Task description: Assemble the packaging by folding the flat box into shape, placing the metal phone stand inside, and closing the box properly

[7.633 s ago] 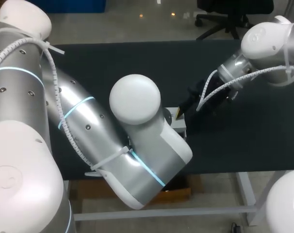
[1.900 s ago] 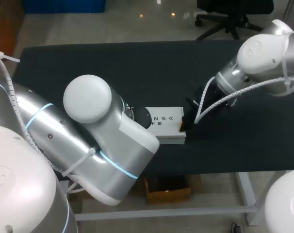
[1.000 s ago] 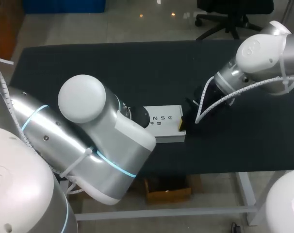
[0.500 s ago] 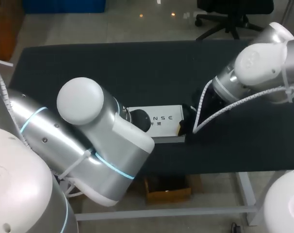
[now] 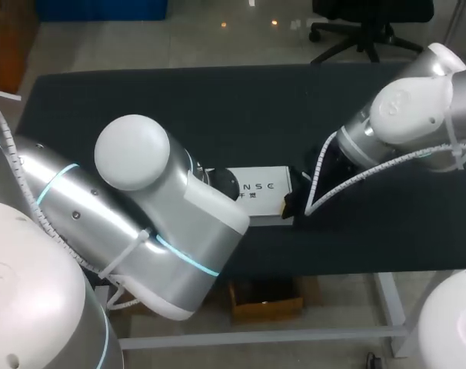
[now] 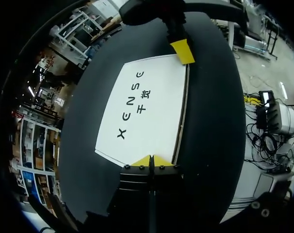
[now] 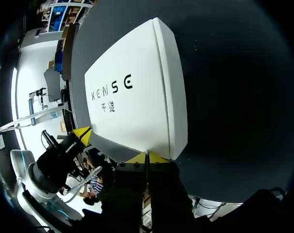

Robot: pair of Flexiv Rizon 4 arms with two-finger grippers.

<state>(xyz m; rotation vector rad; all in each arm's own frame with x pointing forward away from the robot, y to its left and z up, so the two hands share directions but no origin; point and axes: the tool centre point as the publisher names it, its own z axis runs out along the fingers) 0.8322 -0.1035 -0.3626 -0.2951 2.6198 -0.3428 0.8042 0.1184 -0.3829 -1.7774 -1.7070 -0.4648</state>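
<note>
Both left gripper (image 6: 150, 160) and right gripper (image 7: 147, 157) fingers-together, tips at opposite ends of white box (image 6: 147, 107).

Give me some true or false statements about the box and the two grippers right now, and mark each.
1. The white cardboard box lies flat on the dark table. True.
2. A flap of the box stands upright. False: none is raised.
3. The left gripper and right gripper sit at opposite ends of the box. True.
4. The left gripper's fingers are spread wide. False: its yellow tips meet.
</note>
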